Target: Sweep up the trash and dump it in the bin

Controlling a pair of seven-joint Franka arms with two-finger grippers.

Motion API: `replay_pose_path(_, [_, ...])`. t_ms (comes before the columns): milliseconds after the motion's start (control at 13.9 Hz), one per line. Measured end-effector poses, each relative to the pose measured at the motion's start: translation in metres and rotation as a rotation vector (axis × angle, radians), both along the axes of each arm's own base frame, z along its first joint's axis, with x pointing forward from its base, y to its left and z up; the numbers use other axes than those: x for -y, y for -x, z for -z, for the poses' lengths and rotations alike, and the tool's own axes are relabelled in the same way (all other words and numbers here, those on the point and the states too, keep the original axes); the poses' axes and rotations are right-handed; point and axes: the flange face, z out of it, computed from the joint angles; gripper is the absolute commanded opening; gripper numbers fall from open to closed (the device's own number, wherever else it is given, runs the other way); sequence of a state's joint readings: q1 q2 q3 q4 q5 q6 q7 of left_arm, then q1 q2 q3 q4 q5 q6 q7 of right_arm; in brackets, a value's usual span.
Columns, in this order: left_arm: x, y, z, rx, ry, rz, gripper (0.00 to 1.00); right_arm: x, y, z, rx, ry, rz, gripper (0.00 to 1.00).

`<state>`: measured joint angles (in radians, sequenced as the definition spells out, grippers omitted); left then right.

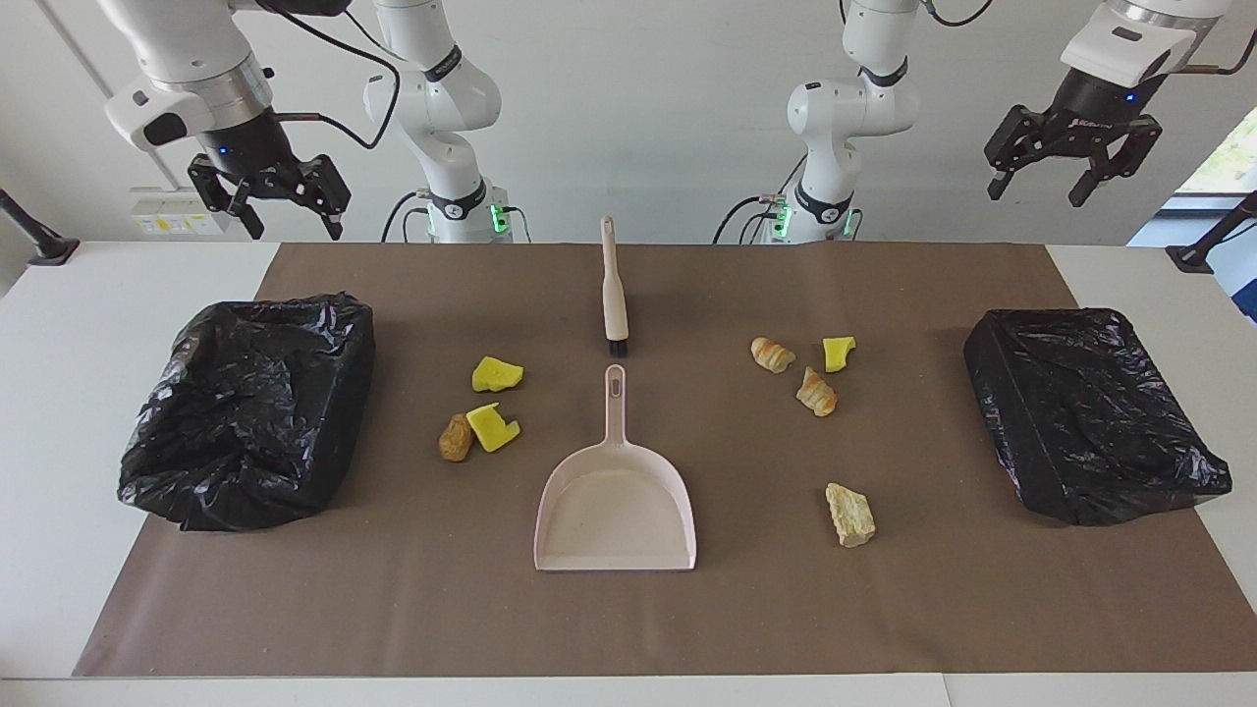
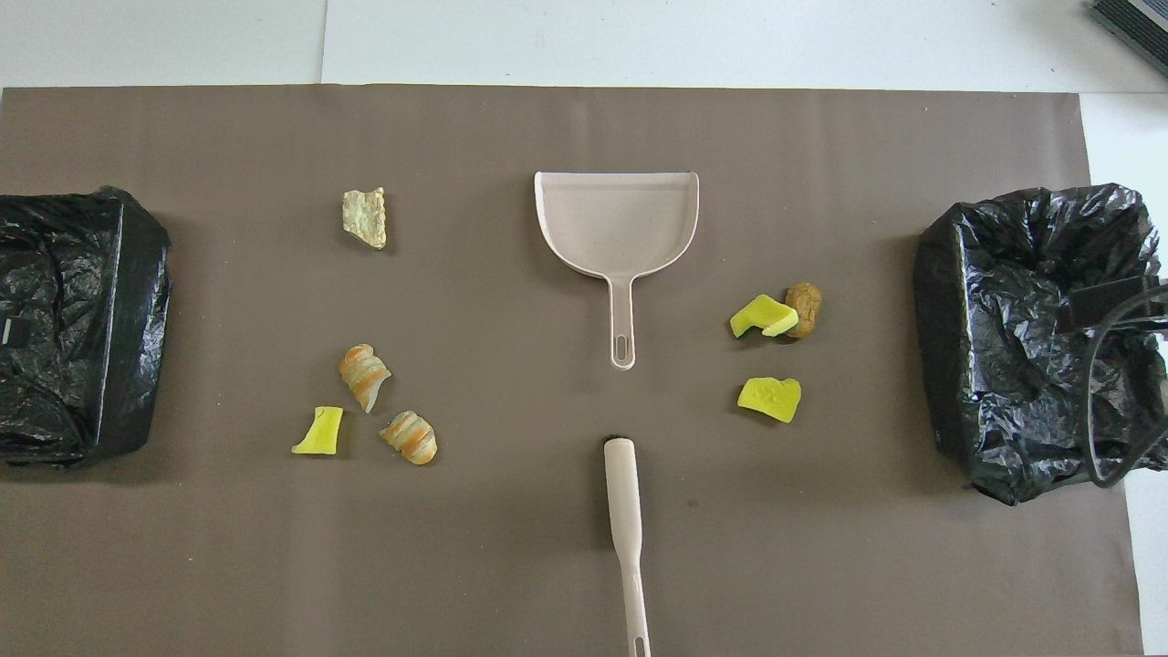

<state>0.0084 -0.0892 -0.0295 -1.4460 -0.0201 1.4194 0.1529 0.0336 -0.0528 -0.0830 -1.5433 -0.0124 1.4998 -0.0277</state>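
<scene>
Trash (image 1: 497, 374) lies scattered either side of dustpan (image 1: 615, 511) and brush (image 1: 613, 291), centred for either arm; I see left gripper (image 1: 1043, 185) and right gripper (image 1: 287, 221) waiting high, fingers spread, empty.

Glossy crinkled plastic bin liners (image 1: 250, 412), matt brown mat (image 1: 628, 609) — perhaps paper, smooth plastic dustpan (image 1: 614, 506)

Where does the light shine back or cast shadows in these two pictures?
Facing view: glossy highlights on both black bin bags; bright window glare at the edge by the left gripper. Overhead view: the same sheen on the bags; the dustpan and trash pieces cast only soft, short shadows.
</scene>
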Motion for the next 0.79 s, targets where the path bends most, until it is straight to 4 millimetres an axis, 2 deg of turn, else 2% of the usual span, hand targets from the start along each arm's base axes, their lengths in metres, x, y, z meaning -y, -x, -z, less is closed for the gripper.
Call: replay_pose_path(792, [-0.0030,0.0020,-0.0024,0.004,-0.008,-0.005,1.00,0.0000,0.0000,0.0000,0.000,0.000,0.000,1.00])
